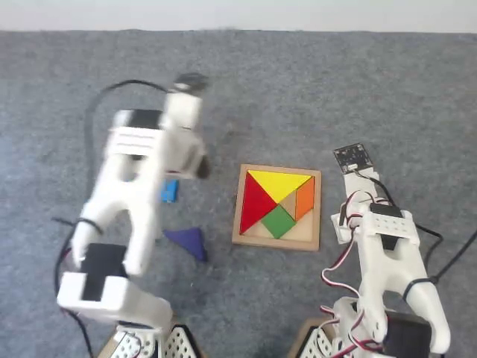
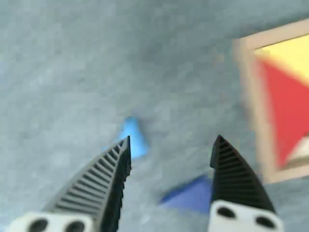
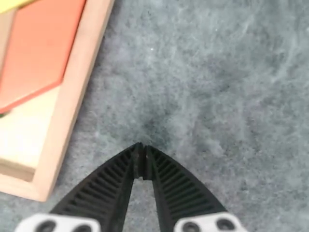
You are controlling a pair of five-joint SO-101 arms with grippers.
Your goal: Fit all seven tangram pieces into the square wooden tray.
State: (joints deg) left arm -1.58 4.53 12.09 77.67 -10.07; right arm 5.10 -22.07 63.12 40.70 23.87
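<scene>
Two fingers of the left pincer (image 2: 174,139) stand wide apart, holding nothing, close by the light blue piece (image 2: 137,142) — the dark blue triangle (image 2: 190,195) lies near too. If it comes down crooked, a finger could shove a piece across the grey carpet (image 2: 72,72), farther from the wooden tray (image 2: 248,87). The right pincer (image 3: 141,149) is pinched shut and empty, beside the tray

A grey, felt-like covering (image 1: 313,89) with a mottled, fibrous texture spreads across the whole table under even light with only soft shadows, and a plain pale strip (image 1: 238,13), wall or bare surface, runs along its far edge.
</scene>
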